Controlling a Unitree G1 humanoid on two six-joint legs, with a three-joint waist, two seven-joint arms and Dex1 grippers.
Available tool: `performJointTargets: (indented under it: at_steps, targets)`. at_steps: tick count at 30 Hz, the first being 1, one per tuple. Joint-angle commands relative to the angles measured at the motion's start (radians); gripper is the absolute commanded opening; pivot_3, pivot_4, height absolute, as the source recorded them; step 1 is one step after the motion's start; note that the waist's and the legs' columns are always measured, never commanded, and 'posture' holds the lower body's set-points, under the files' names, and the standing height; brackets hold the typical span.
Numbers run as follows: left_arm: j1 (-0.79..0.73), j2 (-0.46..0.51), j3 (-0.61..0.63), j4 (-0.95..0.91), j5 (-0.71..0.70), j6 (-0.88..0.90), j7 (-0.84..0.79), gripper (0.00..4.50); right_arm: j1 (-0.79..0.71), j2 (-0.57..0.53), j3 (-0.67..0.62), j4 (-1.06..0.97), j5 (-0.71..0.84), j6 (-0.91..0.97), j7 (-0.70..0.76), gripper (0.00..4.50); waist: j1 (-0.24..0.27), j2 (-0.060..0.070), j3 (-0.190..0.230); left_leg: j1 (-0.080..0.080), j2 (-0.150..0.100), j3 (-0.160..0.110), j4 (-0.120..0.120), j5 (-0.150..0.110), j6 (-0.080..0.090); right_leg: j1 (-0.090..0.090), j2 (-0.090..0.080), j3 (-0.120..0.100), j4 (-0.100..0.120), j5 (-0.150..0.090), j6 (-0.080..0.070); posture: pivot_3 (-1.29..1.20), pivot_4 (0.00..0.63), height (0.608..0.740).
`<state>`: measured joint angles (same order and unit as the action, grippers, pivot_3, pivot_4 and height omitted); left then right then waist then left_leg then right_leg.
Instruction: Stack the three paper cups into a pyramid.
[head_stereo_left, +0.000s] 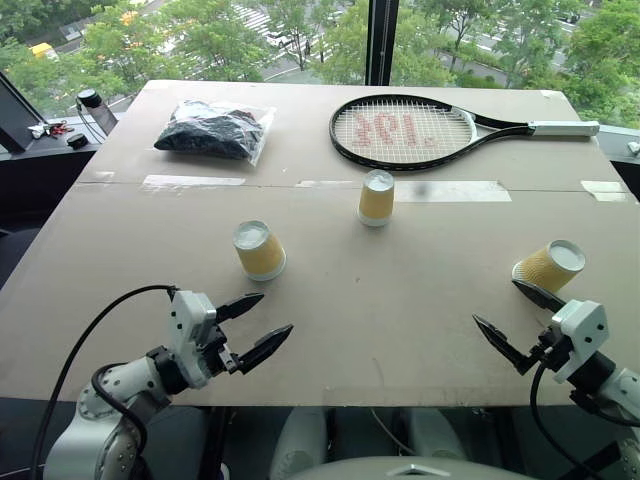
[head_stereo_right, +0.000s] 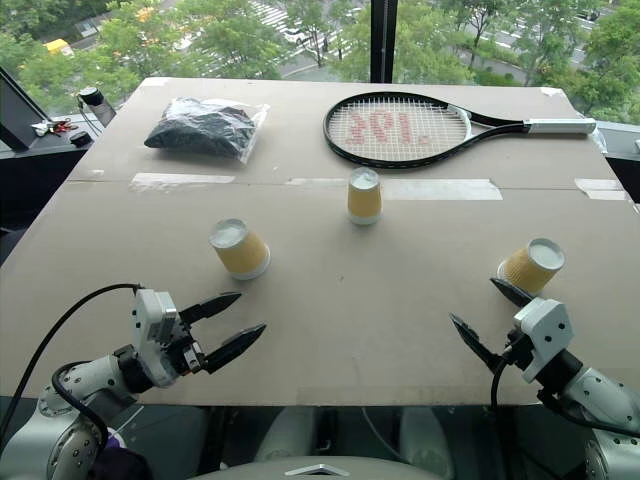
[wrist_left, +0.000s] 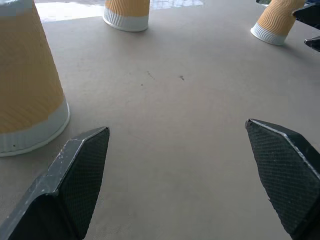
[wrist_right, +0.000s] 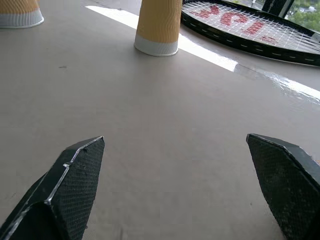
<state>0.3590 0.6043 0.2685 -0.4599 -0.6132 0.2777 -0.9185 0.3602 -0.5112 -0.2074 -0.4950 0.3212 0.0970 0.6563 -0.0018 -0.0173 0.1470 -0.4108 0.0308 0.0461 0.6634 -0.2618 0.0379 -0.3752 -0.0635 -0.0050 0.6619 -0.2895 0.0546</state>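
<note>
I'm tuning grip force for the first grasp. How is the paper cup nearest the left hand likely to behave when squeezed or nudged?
That cup looks like thin ribbed paper, so it is probably light and would dent under a hard squeeze. It stands upside down on its wider rim, so it seems fairly stable, though a nudge would likely slide it across the smooth board.

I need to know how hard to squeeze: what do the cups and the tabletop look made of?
The three paper cups look like thin paper: matte ribbed yellow-orange sleeves, white smooth rims. Tabletop looks like matte brown cardboard or fibreboard, joined with glossy clear tape.
</note>
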Motion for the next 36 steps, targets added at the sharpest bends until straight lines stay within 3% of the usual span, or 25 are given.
performJointTargets:
  at_steps: [1, 11, 19, 35, 36]
  targets:
    - [-0.043, 0.020, 0.019, -0.078, -0.072, 0.002, -0.028, 4.47, -0.210, -0.002, 0.108, -0.092, 0.006, 0.213, -0.088, 4.50, -0.011, 0.000, 0.000, 0.000, 0.001, 0.000, 0.002, 0.000, 0.000, 0.000, 0.000, 0.000, 0.001, 0.000, 0.000, 0.00, 0.150, 0.740]
    - [-0.020, 0.055, 0.122, -0.117, -0.131, 0.036, -0.011, 4.47, -0.732, 0.157, 0.294, 0.141, -0.059, 0.460, -0.244, 4.50, -0.011, 0.001, 0.001, -0.004, 0.001, 0.000, 0.003, 0.002, -0.004, -0.003, 0.001, 0.000, 0.000, 0.000, 0.000, 0.00, 0.150, 0.740]
    - [0.015, 0.035, 0.152, -0.135, -0.146, 0.039, 0.013, 4.47, -0.900, 0.249, 0.358, 0.338, -0.118, 0.459, -0.267, 4.50, -0.015, 0.001, 0.001, -0.003, 0.001, 0.001, 0.003, 0.002, -0.003, -0.003, 0.002, 0.000, 0.002, 0.000, 0.000, 0.00, 0.150, 0.740]
    - [0.053, 0.016, 0.180, -0.121, -0.140, 0.016, 0.009, 4.47, -1.150, 0.421, 0.336, 0.793, -0.202, 0.308, -0.310, 4.50, -0.019, 0.001, 0.001, -0.003, 0.001, 0.001, 0.002, 0.003, -0.005, -0.003, 0.002, 0.000, 0.002, 0.000, 0.000, 0.00, 0.150, 0.740]
    - [0.056, 0.014, 0.181, -0.124, -0.139, 0.014, 0.010, 4.49, -1.163, 0.425, 0.331, 0.820, -0.207, 0.289, -0.314, 4.25, -0.019, 0.001, 0.001, -0.003, 0.001, 0.001, 0.002, 0.003, -0.005, -0.003, 0.002, 0.000, 0.002, 0.000, 0.000, 0.00, 0.150, 0.740]
